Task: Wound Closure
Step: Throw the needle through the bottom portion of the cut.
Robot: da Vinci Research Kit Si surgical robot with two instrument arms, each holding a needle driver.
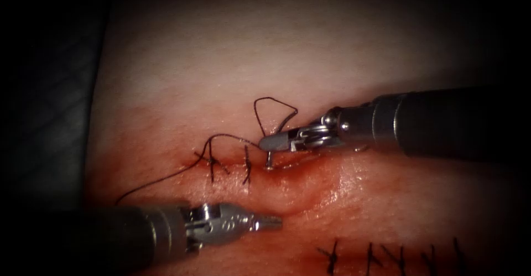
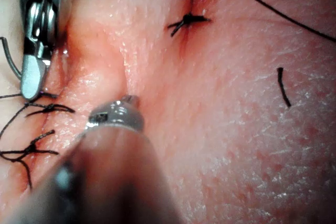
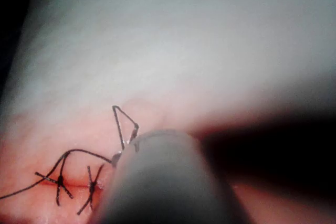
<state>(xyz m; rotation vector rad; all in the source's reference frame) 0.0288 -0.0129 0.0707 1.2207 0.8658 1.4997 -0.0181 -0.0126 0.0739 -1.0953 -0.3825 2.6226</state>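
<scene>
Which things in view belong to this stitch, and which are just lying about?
In the job:
- right tool, jaws shut on the needle near one end; the needle's other end is in the tissue at the cut
- thread
- left tool, shut, holding nothing

Lying about:
- two tied stitches
- lower stitch row
- cut end of thread

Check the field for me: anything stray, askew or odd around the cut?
A short loose cut end of thread lies on the tissue, tied to nothing. The right hand is shut on the needle near its upper end; its lower end enters the tissue beside the knots. The left hand holds nothing. Nothing looks torn.
</scene>
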